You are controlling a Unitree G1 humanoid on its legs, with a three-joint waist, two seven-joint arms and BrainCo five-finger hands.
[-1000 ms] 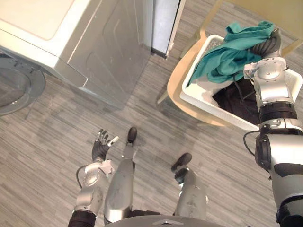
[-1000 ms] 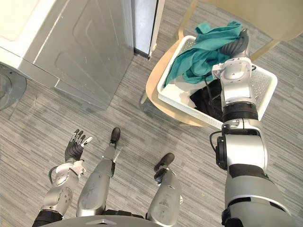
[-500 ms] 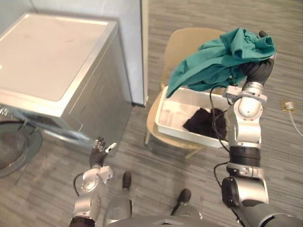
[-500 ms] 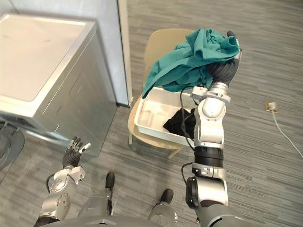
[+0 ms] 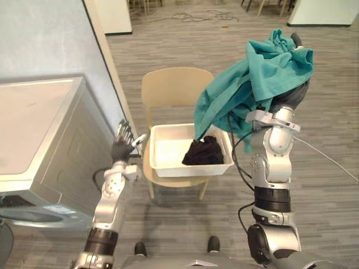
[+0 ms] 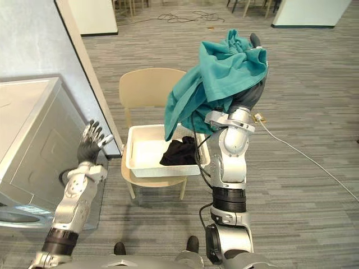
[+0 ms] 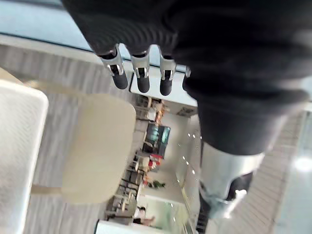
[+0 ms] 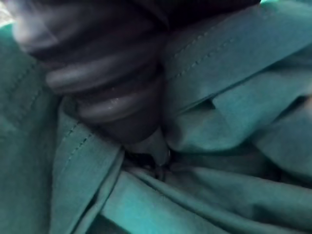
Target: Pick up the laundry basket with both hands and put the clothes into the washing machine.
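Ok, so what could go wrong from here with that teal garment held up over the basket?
1. The teal garment is draped loosely over the right robot hand, and how it is gripped is hidden. It might slip to the floor on the way to the washing machine.
2. Its lower end hangs down near the laundry basket on the chair. A sideways swing could snag the rim and tug the basket off.

Bright, even indoor light falls across the grey floor. A soft shadow pools beneath the chair, and the washing machine top gleams pale.
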